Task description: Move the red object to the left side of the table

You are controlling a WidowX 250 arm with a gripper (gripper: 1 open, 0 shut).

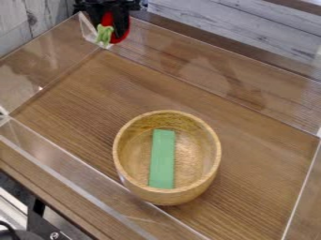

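Scene: a brown wood-grain tabletop (238,103) fenced by clear plastic walls (51,141), seen from one raised camera.

Hand: the robot's hand (108,30) hangs at the far top-left corner of the picture, pointing down, its dark body cut off by the upper edge of the view.

Grip: the hand is clenched around the red toy, its dark fingers (123,22) flanking the toy on either side (the contact itself is small and somewhat blurred).

Red toy: the strawberry-like red toy (111,25) sits between the fingers, red part uppermost, its green leafy end pointing down and to the left.

Where the toy is: at the far left corner of the tabletop, close beside the clear wall there; whether it touches the wood or hangs just above it cannot be told from this angle.

Bowl: a round wooden bowl (131,141) stands upright in the near middle of the tabletop, well apart from the hand and the toy.

Green block: a flat green rectangular block (163,157) lies inside the bowl, along its bottom, its long side running from near to far.

Surroundings: pale grey planking (251,23) runs behind the far wall, and some dark gear (too dim to identify) shows at the lower left corner.
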